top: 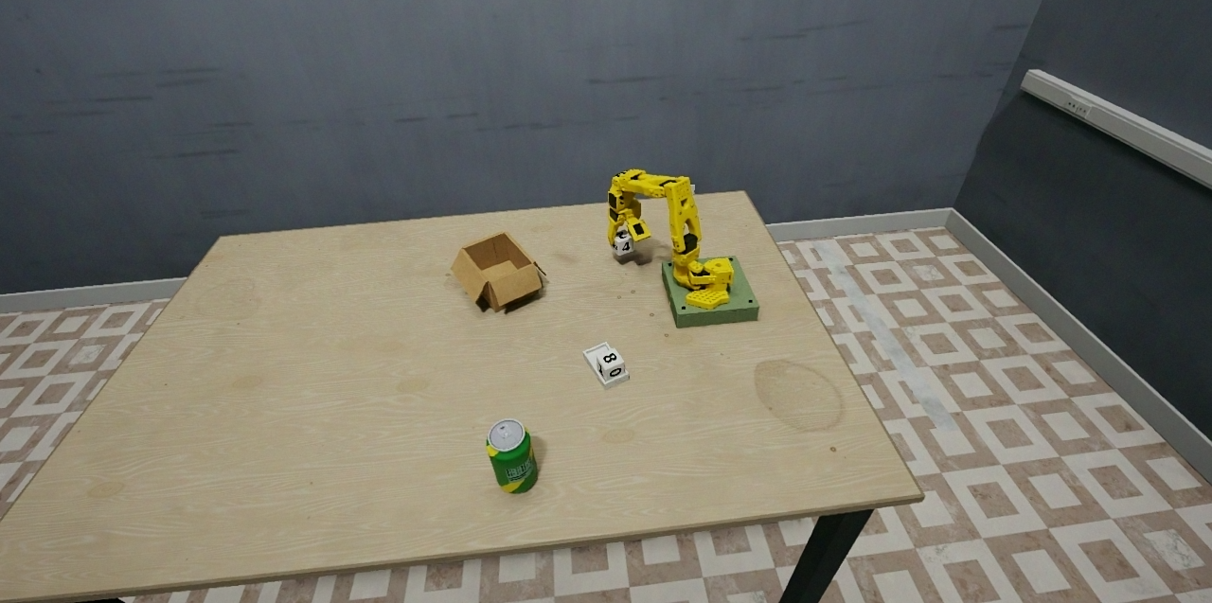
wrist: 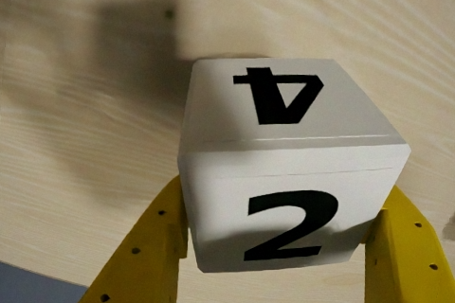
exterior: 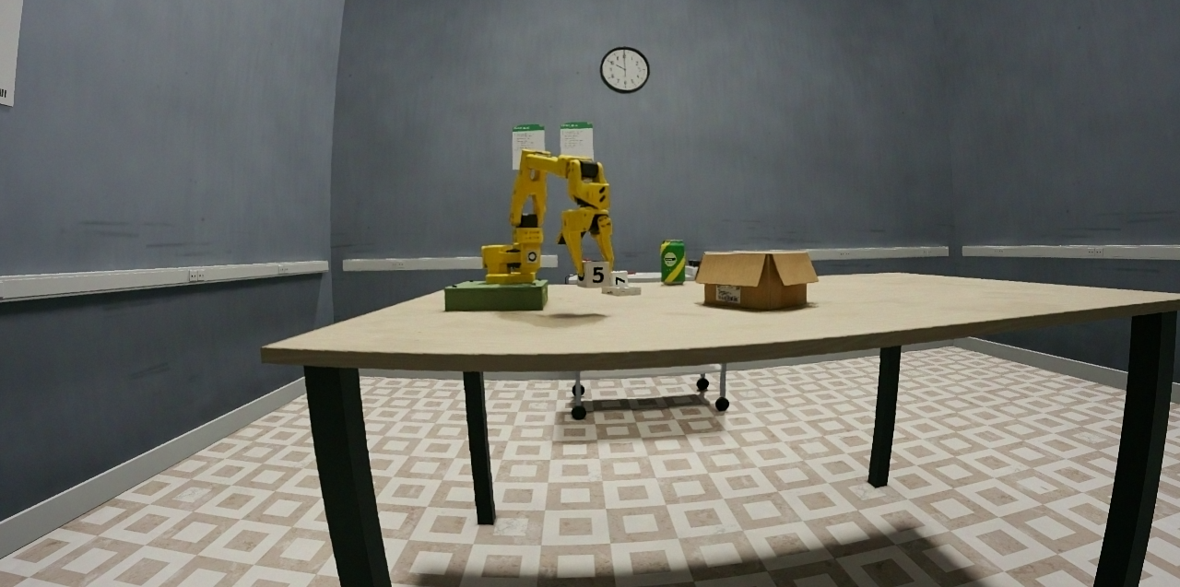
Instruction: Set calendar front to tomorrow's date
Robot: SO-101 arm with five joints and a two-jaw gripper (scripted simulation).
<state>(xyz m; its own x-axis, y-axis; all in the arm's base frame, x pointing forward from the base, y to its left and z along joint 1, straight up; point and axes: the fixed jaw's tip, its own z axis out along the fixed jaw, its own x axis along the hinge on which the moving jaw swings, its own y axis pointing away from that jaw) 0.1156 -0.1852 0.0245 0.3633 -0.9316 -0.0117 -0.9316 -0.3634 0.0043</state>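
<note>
My gripper (top: pixel 625 238) (exterior: pixel 595 263) (wrist: pixel 280 220) is shut on a white cube (top: pixel 624 245) (exterior: pixel 597 275) (wrist: pixel 294 156) and holds it above the table. In the wrist view the cube shows a 2 on its upper face and an upside-down 4 on the face beyond. The top camera sees the 4 upright; the exterior camera sees an upright 5. The other white cube (top: pixel 610 364) (exterior: pixel 618 281) sits in one end of the white tray (top: pixel 618 382) (exterior: pixel 631 290), with an 8 on top and a 0 on a side towards the top camera. The month's name cannot be read.
The green arm base (top: pixel 716 314) (exterior: pixel 495 297) stands beside the held cube. An open cardboard box (top: pixel 514 285) (exterior: pixel 779 294) is across the table, beyond the held cube from the base. A green can (top: pixel 512 464) (exterior: pixel 672 263) stands past the tray.
</note>
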